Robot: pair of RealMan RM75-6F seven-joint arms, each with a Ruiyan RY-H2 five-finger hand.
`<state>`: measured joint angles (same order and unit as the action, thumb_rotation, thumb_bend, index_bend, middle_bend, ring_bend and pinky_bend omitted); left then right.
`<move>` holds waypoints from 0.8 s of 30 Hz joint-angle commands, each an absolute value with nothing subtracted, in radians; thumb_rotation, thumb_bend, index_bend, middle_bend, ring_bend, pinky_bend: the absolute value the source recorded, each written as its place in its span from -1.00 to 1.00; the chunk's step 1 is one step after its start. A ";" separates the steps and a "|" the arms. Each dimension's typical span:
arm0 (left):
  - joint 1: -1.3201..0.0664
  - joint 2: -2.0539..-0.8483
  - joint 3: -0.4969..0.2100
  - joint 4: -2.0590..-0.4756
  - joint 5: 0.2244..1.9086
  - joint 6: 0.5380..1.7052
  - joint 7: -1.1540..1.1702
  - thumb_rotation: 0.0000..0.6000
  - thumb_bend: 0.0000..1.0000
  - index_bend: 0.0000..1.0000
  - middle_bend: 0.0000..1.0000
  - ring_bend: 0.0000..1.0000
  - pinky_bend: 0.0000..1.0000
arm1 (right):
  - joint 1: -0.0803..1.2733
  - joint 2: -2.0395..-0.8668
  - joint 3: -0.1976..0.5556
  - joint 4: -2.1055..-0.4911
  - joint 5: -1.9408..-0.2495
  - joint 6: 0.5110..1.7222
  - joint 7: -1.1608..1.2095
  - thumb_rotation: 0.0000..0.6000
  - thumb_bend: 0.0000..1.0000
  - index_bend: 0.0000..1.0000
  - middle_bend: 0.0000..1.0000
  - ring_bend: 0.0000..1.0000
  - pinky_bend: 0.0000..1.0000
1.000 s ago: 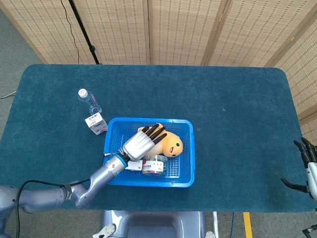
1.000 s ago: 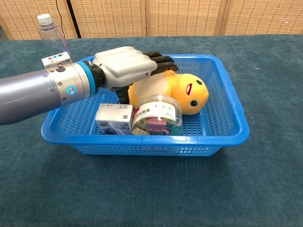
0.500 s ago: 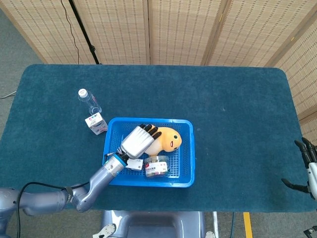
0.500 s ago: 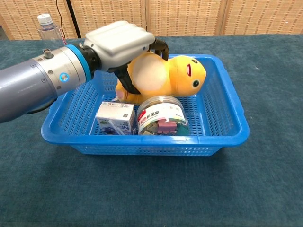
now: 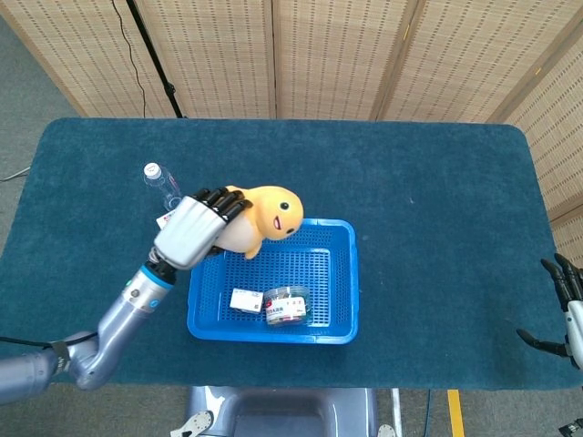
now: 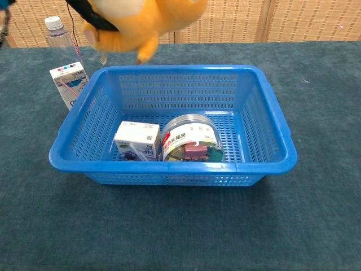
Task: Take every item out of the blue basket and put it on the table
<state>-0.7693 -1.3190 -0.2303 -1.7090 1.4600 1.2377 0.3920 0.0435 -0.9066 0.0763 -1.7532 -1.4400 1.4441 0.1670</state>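
My left hand (image 5: 193,231) grips a yellow plush toy (image 5: 264,218) and holds it in the air above the far left corner of the blue basket (image 5: 339,282); in the chest view only the plush toy's underside (image 6: 144,20) shows at the top edge. Inside the basket (image 6: 265,130) lie a small white carton (image 6: 135,141) and a clear round jar of coloured clips (image 6: 189,140), side by side near the front wall. My right hand (image 5: 565,300) hangs open at the table's right edge, far from the basket.
A clear water bottle (image 5: 164,185) and a small milk carton (image 6: 69,82) stand on the table just left of the basket, under my left hand. Teal cloth covers the table (image 5: 437,200). Wicker screens stand behind.
My left hand closed on the plush toy and lifted it out of the basket, up and to the left. The carton and jar stayed in place. The right hand has not moved.
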 commanded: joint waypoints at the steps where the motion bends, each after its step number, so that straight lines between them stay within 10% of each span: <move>1: -0.694 -1.220 -0.219 -1.736 1.515 1.319 0.287 1.00 -0.17 0.24 0.07 0.12 0.38 | 0.042 -0.907 0.074 -1.755 -1.444 1.446 0.166 1.00 -1.00 -1.00 -1.00 -1.00 -1.00; 10: -0.535 -1.073 -0.184 -1.510 1.463 1.407 -0.037 1.00 -0.18 0.24 0.07 0.12 0.37 | 0.043 -0.909 0.068 -1.764 -1.459 1.448 0.151 1.00 -1.00 -1.00 -1.00 -1.00 -1.00; 24: -0.558 -1.352 -0.159 -0.979 1.323 1.153 -0.253 1.00 -0.25 0.09 -0.06 -0.06 0.31 | 0.055 -0.927 0.065 -1.772 -1.452 1.428 0.098 1.00 -1.00 -1.00 -1.00 -1.00 -1.00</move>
